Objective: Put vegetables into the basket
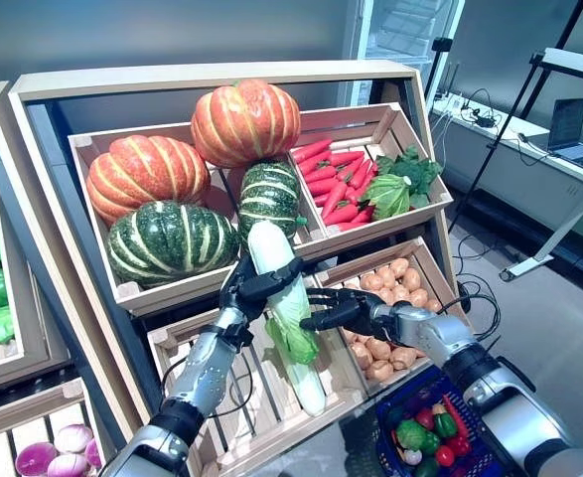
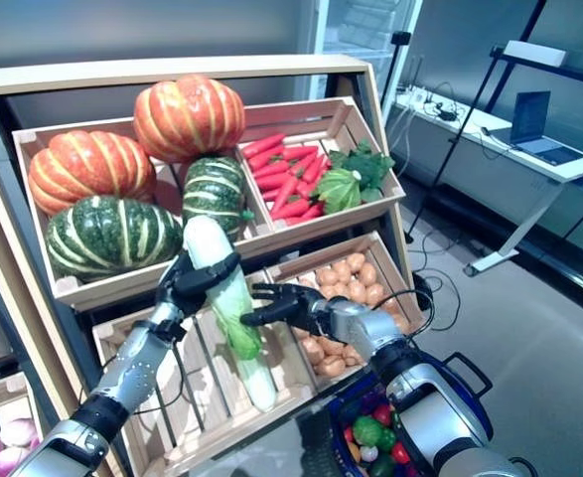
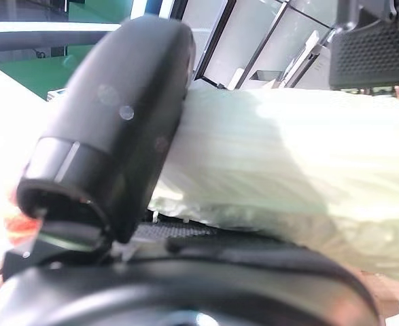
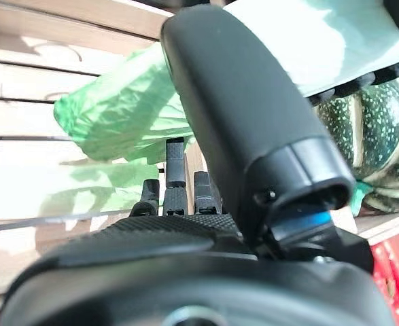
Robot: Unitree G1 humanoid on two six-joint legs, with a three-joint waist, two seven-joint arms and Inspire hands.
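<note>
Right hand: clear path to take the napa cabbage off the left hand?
Probably yes. The right hand is open just beside the napa cabbage's leafy middle, nothing between them. The left hand grips its upper white part, leaving the lower length free above the crate.

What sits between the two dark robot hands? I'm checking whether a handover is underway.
The long white-and-green cabbage stands between them in the left eye view: left hand grips it, right hand reaches open towards it.
</note>
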